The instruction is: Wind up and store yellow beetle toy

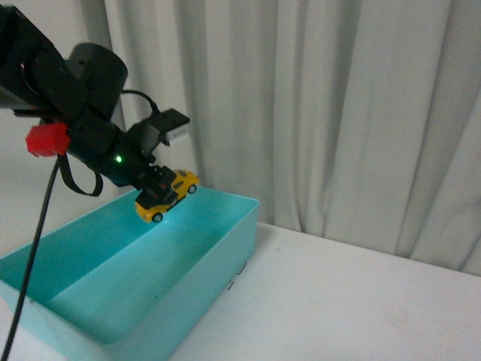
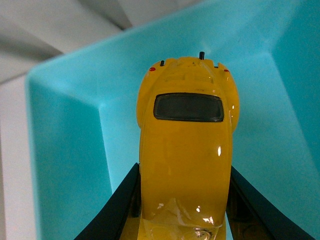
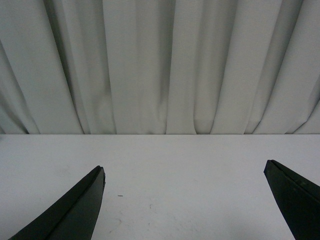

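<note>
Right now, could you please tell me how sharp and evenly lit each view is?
Front view: soft overall, the left pincer a dark mass around the yellow beetle toy. Left wrist view: the toy is sharp at its window, blurred nearest the lens, with small glare spots. Right wrist view: even light, right pincer in silhouette.

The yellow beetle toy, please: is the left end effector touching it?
Touching: left wrist view shows the left end effector clamped on sides of the yellow beetle toy.
</note>
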{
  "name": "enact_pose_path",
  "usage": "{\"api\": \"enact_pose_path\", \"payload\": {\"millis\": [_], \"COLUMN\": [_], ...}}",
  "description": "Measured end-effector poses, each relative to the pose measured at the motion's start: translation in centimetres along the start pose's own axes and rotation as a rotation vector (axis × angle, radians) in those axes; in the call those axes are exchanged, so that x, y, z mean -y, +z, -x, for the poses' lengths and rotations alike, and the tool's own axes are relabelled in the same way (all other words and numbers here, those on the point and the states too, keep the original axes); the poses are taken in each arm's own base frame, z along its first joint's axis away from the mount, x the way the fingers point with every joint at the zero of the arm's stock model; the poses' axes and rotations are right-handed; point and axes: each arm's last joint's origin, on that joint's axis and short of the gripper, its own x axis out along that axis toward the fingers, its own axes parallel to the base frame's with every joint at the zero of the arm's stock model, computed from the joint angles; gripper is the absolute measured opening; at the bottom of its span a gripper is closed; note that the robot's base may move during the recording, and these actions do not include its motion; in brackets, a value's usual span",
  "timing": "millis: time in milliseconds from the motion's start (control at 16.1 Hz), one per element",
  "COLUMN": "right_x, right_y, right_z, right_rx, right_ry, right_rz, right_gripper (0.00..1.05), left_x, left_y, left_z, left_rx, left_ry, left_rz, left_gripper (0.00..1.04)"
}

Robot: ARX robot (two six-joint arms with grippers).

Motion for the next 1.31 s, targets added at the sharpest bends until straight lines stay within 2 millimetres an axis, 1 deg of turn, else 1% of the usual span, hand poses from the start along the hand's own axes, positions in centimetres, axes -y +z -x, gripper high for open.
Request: {"api": "enact_pose_path", "payload": {"millis": [62, 125, 249, 374, 498, 560, 685, 809, 872, 934, 996, 1121, 1183, 1308], "right_x": [0.0, 0.0, 0.0, 0.0, 0.0, 0.0, 0.0, 0.0, 0.0, 0.0, 0.0, 0.0, 0.0, 0.0], "right_y": [0.0, 0.0, 0.0, 0.0, 0.0, 0.0, 0.0, 0.0, 0.0, 0.0, 0.0, 0.0, 0.0, 0.0], "right_z": [0.0, 0.0, 0.0, 0.0, 0.0, 0.0, 0.0, 0.0, 0.0, 0.0, 0.0, 0.0, 0.0, 0.0], "right_rx": [0.0, 0.0, 0.0, 0.0, 0.0, 0.0, 0.0, 0.0, 0.0, 0.0, 0.0, 0.0, 0.0, 0.0], "right_ry": [0.0, 0.0, 0.0, 0.0, 0.0, 0.0, 0.0, 0.0, 0.0, 0.0, 0.0, 0.0, 0.0, 0.0], "right_rz": [0.0, 0.0, 0.0, 0.0, 0.0, 0.0, 0.0, 0.0, 0.0, 0.0, 0.0, 0.0, 0.0, 0.0], "right_gripper": [0.98, 0.98, 0.98, 0.98, 0.98, 0.98, 0.98, 0.98, 0.98, 0.98, 0.98, 0.98, 0.98, 0.98], "left_x": [0.0, -0.1, -0.3, 0.0, 0.3, 0.3, 0.1, 0.1, 0.1, -0.1, -0.3, -0.6, -0.4, 0.9], "left_y": [-1.1, -1.8, -2.6, -3.6, -4.3, -4.3, -3.9, -3.5, -3.2, -2.6, -1.7, -0.1, 0.4, 0.1], "left_z": [-1.2, -2.0, -3.4, -4.6, -5.3, -5.3, -5.3, -5.0, -4.6, -3.7, -2.4, 1.3, 3.2, 7.3], "left_rx": [-0.039, -0.062, -0.084, -0.13, -0.168, -0.173, -0.161, -0.145, -0.133, -0.104, -0.042, 0.072, 0.126, 0.206], "left_ry": [0.009, 0.025, 0.057, 0.046, 0.024, 0.019, 0.011, -0.012, -0.03, -0.043, -0.041, -0.038, -0.042, -0.078], "left_rz": [0.008, 0.013, 0.015, 0.01, -0.004, -0.004, -0.001, 0.007, 0.019, 0.02, 0.013, 0.0, -0.001, 0.002], "left_gripper": [0.41, 0.41, 0.41, 0.41, 0.41, 0.41, 0.59, 0.81, 0.92, 1.0, 0.97, 0.98, 0.98, 0.98]}}
